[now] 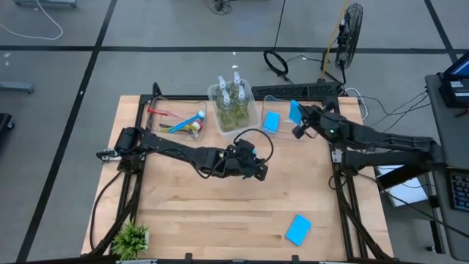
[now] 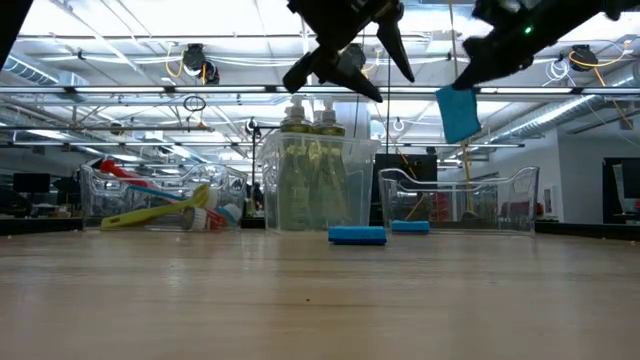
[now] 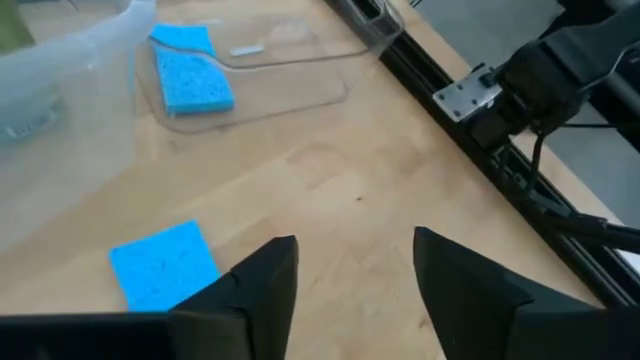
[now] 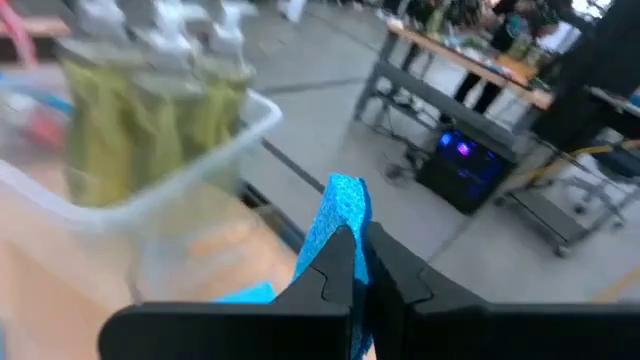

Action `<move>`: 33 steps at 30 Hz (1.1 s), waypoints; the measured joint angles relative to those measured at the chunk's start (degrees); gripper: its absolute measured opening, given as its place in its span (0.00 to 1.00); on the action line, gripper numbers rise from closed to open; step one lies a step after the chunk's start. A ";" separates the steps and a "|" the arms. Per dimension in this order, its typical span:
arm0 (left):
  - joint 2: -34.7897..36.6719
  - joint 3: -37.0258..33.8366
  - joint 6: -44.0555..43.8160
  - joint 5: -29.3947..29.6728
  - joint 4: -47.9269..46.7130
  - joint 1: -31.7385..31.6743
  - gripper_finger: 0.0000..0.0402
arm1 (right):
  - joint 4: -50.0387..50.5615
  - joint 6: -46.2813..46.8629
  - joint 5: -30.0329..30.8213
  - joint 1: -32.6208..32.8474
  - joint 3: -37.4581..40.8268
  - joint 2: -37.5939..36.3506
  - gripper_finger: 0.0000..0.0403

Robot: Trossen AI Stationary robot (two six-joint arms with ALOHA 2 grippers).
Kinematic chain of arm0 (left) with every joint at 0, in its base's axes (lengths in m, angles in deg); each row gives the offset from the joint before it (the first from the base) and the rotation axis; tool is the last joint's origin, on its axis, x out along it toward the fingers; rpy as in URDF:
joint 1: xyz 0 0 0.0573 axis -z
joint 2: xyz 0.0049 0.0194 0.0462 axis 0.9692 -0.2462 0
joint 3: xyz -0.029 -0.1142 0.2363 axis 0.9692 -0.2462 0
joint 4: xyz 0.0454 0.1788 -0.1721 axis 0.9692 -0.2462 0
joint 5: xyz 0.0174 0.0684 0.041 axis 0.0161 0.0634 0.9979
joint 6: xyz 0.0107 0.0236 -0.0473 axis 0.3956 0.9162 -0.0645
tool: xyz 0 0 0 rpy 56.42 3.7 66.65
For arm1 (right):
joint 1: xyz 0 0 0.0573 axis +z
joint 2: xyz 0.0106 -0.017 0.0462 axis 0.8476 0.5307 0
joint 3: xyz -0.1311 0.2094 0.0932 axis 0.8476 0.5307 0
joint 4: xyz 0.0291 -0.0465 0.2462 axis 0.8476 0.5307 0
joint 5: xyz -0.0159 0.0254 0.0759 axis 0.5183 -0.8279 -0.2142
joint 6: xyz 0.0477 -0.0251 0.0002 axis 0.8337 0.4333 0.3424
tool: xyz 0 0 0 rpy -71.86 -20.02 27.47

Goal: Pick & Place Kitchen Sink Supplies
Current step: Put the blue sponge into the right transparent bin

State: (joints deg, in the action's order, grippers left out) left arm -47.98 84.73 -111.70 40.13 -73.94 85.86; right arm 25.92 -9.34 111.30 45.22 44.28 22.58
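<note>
Above the clear right bin [image 1: 272, 110], my right gripper [image 1: 301, 125] is shut on a light-blue sponge [image 1: 295, 111]. That bin's floor holds another sponge [image 1: 272, 122]. My left gripper [image 3: 355, 270] hangs open in the air over the table's middle [image 1: 253, 167], with a third sponge [image 3: 165, 265] lying flat on the wood below and beside its fingers. A fourth sponge [image 1: 298, 229] lies near the table's near edge. Several soap bottles [image 1: 231, 103] stand in the middle bin, and brushes [image 1: 179, 123] lie in the left bin. My right gripper pinches the sponge by its flat faces between the two fingers [image 4: 335, 262]; the sponge's free end [image 4: 345, 200] sticks out past the fingertips. In the low view it hangs on edge below the gripper [image 2: 458, 112], lifted clear above the right bin.
Three clear bins stand in a row along the far side of the table. A small potted plant [image 1: 132, 238] sits at the near left corner. Black frame rails [image 1: 344, 198] run along the table's left and right sides. Bare wood lies across the middle and near part.
</note>
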 joint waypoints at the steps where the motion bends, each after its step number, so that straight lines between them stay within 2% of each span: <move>1: 0.00 0.00 -0.25 0.00 -0.13 0.15 0.51 | -0.01 0.15 -0.63 -1.09 0.00 1.01 0.00; 5: 0.00 0.00 -1.34 -0.02 -0.04 0.81 0.54 | -0.37 2.35 -8.28 -6.12 0.00 5.73 0.00; 9: 0.00 0.00 -1.12 -0.03 -0.43 1.46 0.56 | -1.94 4.02 -10.78 -11.98 0.00 10.76 0.00; 14: 0.00 0.00 0.64 -0.08 -0.96 1.66 0.56 | -7.51 8.53 -23.89 -19.40 0.00 15.36 0.00; 21: 0.00 0.02 3.41 -0.04 -2.82 1.64 0.56 | -6.74 14.14 -29.97 -25.03 0.00 19.96 0.00; 33: 0.00 0.02 5.45 -0.04 -4.53 1.56 0.56 | -7.52 17.20 -29.82 -24.70 1.29 27.55 0.00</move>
State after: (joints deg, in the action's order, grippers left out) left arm -47.98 84.75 -106.25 40.09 -78.47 87.42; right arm 18.39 7.86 81.49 20.52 45.57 50.13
